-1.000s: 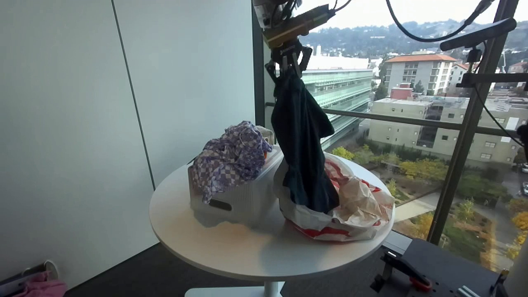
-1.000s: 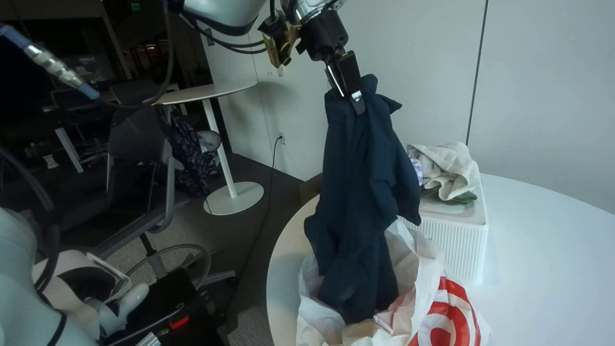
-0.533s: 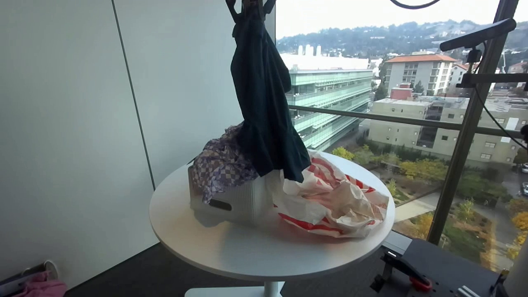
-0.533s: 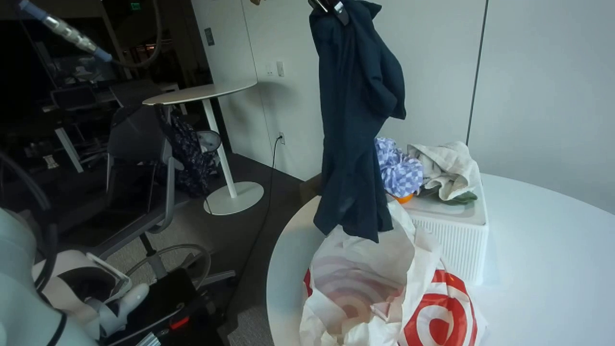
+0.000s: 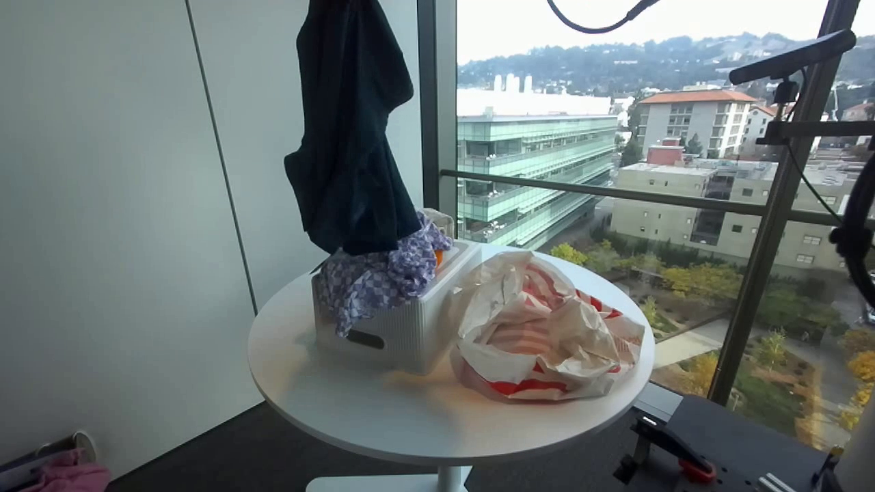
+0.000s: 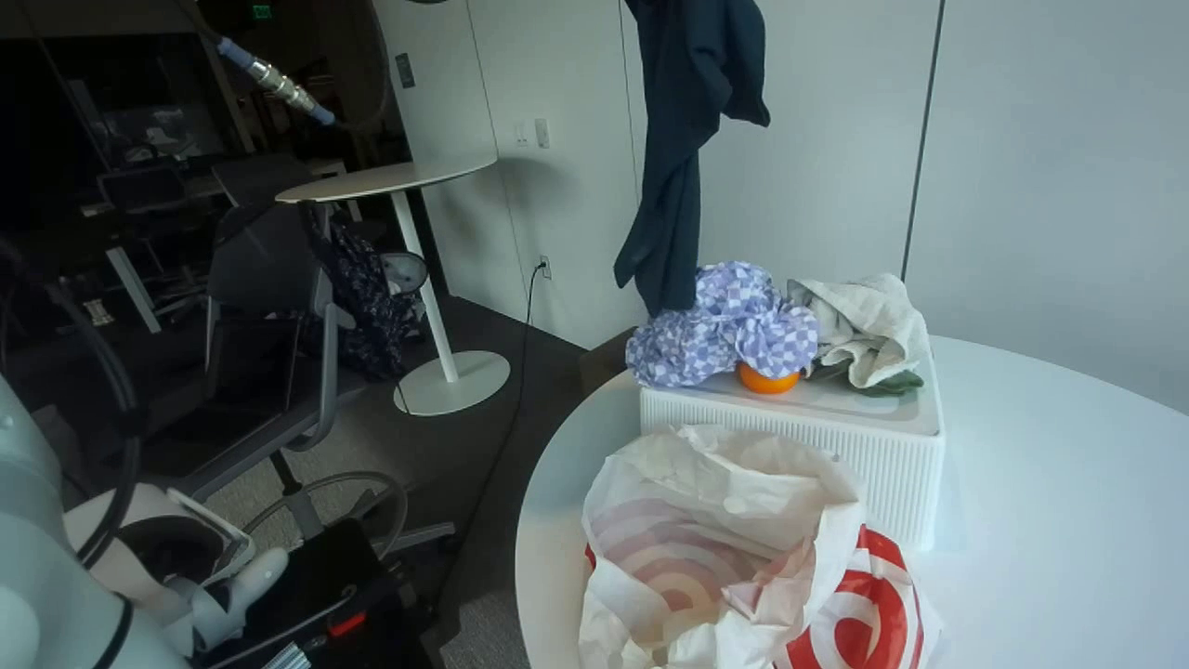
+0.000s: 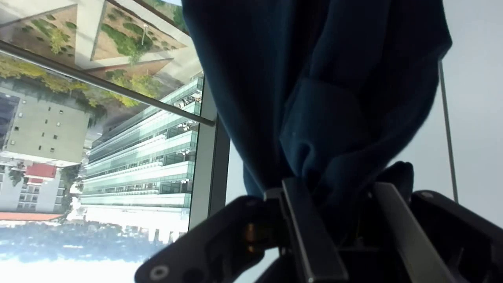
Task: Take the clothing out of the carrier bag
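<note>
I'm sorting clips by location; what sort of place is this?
Probably an upper-floor office or lab: the tall window looks down on treetops, and in an exterior view a chair and a green exit sign show.

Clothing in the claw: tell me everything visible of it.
The clothing is plain dark blue and looks like soft, opaque fabric, creased into long folds, with a pointed corner jutting out. It hangs from the claw, bunched where gripped, clear of the bag. Both exterior views cut off its top. Its lower end hangs by the checked cloth; whether they touch cannot be told. Nor can the garment type.
</note>
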You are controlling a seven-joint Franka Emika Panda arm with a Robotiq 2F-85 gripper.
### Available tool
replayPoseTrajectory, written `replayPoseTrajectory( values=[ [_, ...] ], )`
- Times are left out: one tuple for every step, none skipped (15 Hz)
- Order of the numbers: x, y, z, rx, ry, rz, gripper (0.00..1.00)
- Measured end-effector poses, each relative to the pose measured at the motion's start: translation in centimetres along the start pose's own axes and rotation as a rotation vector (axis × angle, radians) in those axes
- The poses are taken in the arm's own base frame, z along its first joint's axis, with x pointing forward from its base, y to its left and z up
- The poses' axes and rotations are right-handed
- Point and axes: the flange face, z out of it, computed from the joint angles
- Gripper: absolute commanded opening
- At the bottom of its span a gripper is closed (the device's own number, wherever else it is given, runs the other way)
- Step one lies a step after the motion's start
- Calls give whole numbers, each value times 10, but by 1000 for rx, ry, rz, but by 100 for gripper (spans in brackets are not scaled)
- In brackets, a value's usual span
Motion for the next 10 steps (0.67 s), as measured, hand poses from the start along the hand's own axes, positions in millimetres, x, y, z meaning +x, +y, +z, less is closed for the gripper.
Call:
replayPoseTrajectory(
  values=[
    [5,-7,7,-4,39,24,4],
    [10,-11,16,-15,71,52,4],
    [13,-13,28,-28,87,72,4],
    [14,-13,42,-43,84,83,4],
    [12,-12,56,-60,76,84,4],
    [9,-11,70,-75,63,82,4],
    [5,-10,84,-88,45,77,4],
    [-1,-9,97,-100,21,69,4],
    [-9,-7,109,-110,-5,56,4],
    [-17,-5,121,-119,-36,42,4]
  ],
)
